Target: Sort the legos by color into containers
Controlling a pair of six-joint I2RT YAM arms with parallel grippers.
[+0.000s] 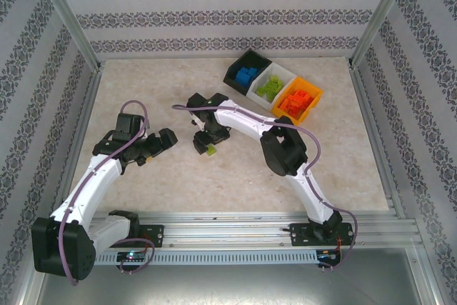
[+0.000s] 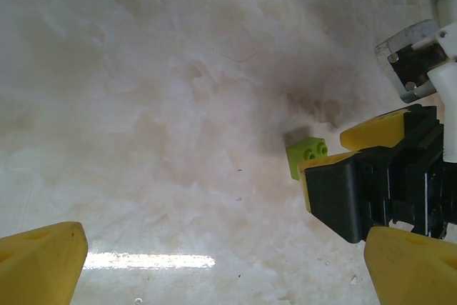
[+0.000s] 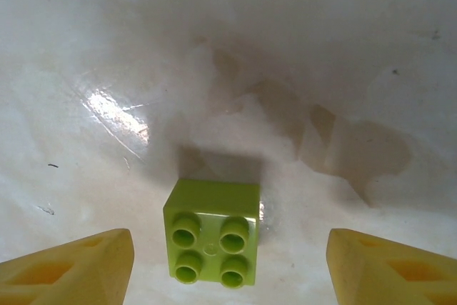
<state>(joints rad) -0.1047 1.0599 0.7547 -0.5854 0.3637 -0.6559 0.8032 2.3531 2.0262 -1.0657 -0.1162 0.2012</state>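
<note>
A single lime green lego [image 3: 212, 232] lies studs-up on the table, between the wide-apart yellow fingers [image 3: 71, 269] of my right gripper [image 1: 206, 145], which is open just above it. The same lego [image 2: 306, 154] peeks out beside the right gripper in the left wrist view, and in the top view the lego [image 1: 211, 150] is at mid-table. My left gripper [image 1: 166, 138] is open and holds nothing, a little to the left of it. The containers stand at the back right: black [image 1: 246, 73] with blue legos, white [image 1: 271, 85] with green, orange-yellow [image 1: 298, 99] with orange.
The marble-patterned table [image 1: 143, 83] is fenced by metal posts and patterned walls. The right arm's elbow [image 1: 284, 148] rises to the right of the lego, in front of the containers. A metal rail [image 1: 228, 223] runs along the near edge.
</note>
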